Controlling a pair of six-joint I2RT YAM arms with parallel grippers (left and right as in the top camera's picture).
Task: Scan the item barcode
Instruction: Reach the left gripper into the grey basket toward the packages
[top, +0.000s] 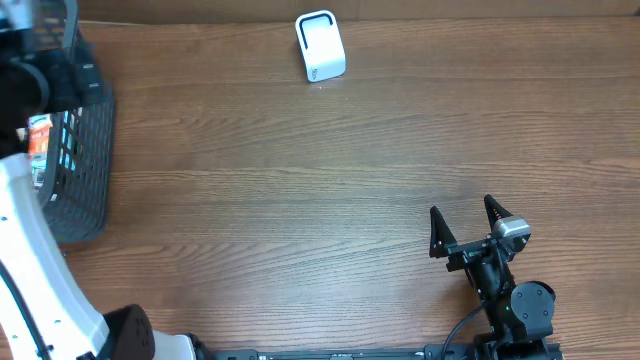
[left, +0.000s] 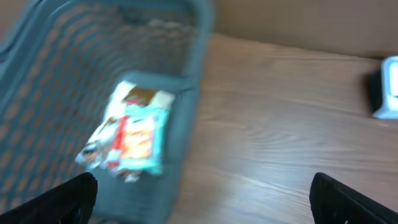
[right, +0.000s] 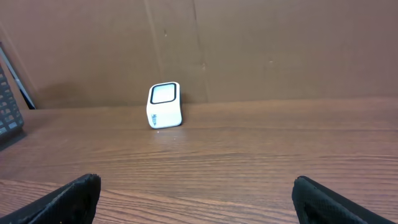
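Observation:
The item, a snack packet (left: 134, 134) printed in white, red and teal, lies inside the dark mesh basket (left: 37, 93); from overhead the packet (top: 38, 140) peeks through the basket wall. The left wrist view is blurred. My left gripper (left: 202, 193) hovers open above the basket's right wall, empty, with the packet ahead and to the left. The white barcode scanner (top: 320, 46) stands at the table's far edge. My right gripper (top: 462, 207) rests open and empty near the front right, facing the scanner (right: 165, 104).
The basket (top: 85, 170) takes up the table's left edge, and its corner (right: 9, 106) shows at the left of the right wrist view. A brown cardboard wall (right: 249, 50) backs the table behind the scanner. Wooden tabletop (top: 300, 200) lies between basket, scanner and right arm.

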